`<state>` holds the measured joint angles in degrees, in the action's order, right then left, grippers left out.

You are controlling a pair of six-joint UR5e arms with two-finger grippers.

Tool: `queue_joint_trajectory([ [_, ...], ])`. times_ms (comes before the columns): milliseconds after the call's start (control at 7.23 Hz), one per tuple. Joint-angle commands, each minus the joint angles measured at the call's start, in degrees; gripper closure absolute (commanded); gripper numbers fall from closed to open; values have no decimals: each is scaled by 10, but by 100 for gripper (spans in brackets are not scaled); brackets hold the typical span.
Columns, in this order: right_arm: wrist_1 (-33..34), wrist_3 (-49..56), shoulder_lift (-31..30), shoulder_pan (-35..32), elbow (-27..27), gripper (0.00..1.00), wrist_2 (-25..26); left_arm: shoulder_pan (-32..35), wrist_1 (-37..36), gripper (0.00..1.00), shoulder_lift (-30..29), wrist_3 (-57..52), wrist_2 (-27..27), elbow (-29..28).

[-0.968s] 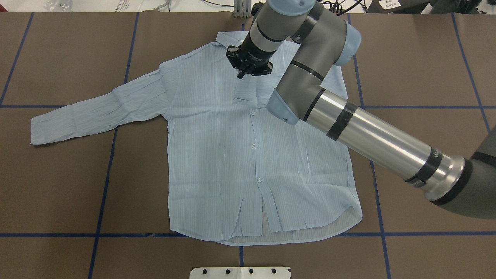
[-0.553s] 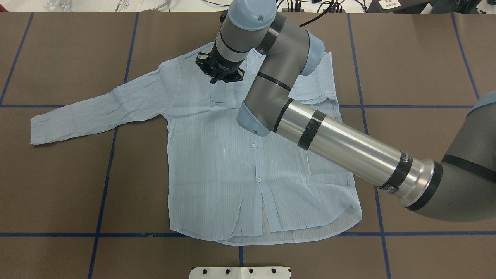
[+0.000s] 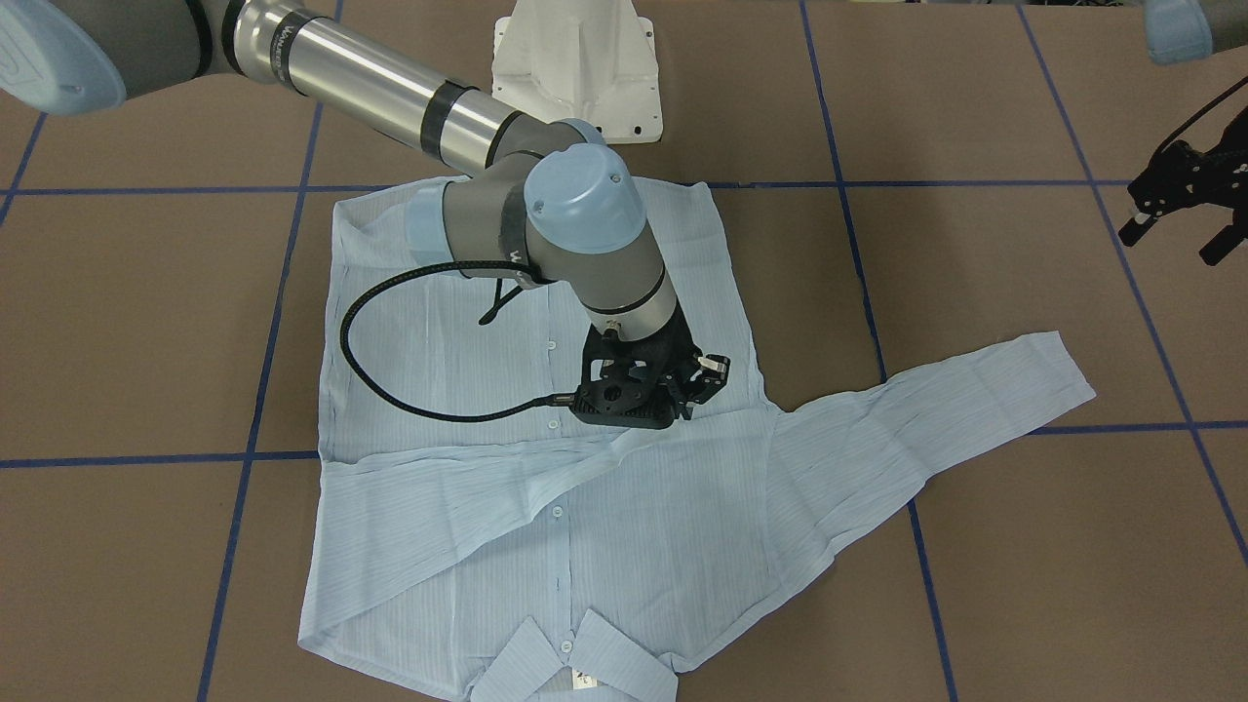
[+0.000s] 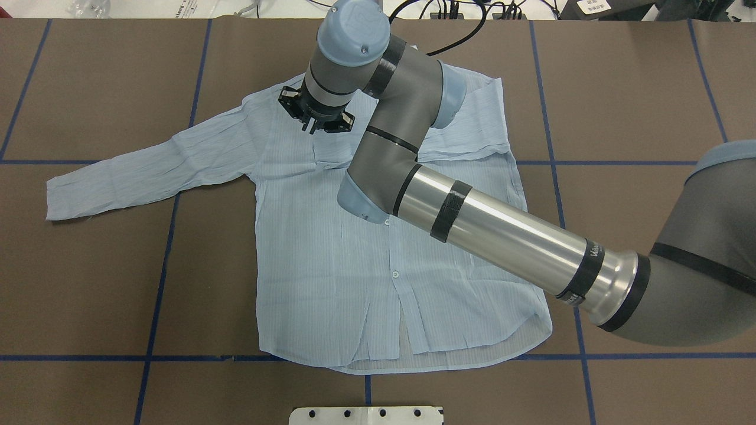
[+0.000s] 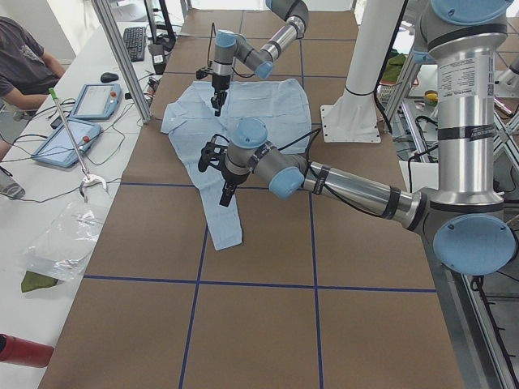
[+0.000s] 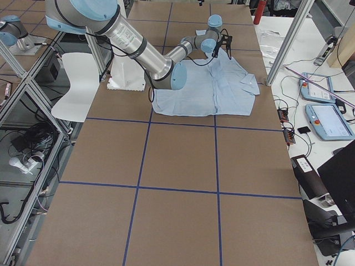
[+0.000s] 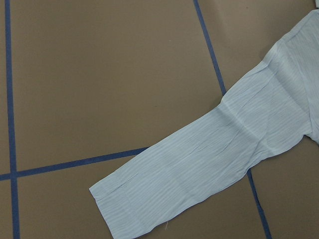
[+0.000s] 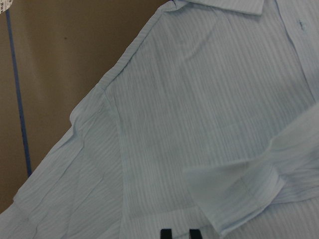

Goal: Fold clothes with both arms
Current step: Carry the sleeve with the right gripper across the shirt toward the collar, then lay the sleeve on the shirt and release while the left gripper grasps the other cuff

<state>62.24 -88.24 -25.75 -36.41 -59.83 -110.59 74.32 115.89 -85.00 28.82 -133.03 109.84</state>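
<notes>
The pale-blue striped shirt (image 4: 331, 265) lies front-up and buttoned on the brown table, its collar (image 3: 570, 663) at the far side from the robot. Its left sleeve (image 4: 147, 168) stretches flat to the side. The other sleeve (image 3: 487, 478) is folded across the chest. My right gripper (image 4: 316, 124) hovers low over the chest near the left shoulder, fingers close together and just beginning to open and let go of that sleeve's cuff (image 8: 234, 191). My left gripper (image 3: 1175, 239) hangs open above the outstretched sleeve (image 7: 214, 169), holding nothing.
The white pedestal (image 3: 575, 68) stands behind the shirt's hem. Blue tape lines cross the table. A person (image 5: 24, 61) sits by tablets (image 5: 97, 101) on a side bench beyond the collar end, with aluminium posts (image 5: 122, 57) there.
My right arm has swung left across the upper chest, from near the collar to the left shoulder area, bringing the folded sleeve's cuff with it. The rest of the shirt is unmoved.
</notes>
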Motion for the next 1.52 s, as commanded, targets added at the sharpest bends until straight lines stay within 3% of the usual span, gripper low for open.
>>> queue_joint_trajectory([
  [0,7,-41,9,19,-2,0,34,-34,-1,0,-52,3,3,-70],
  [276,24,-47,-11,7,-40,0,40,-42,37,0,-58,40,26,-127],
  [415,51,-47,-27,-7,-70,0,34,-43,56,1,-80,48,26,-185],
  [691,62,-22,-171,-35,-224,0,14,-44,73,6,-103,78,25,-254],
  [829,62,2,-211,-43,-263,0,2,-51,111,6,-103,79,25,-287],
  [1106,62,3,-229,-45,-277,0,0,-75,191,15,-112,96,25,-352],
  [1382,62,3,-245,-44,-287,0,3,-93,195,18,-113,105,25,-355],
])
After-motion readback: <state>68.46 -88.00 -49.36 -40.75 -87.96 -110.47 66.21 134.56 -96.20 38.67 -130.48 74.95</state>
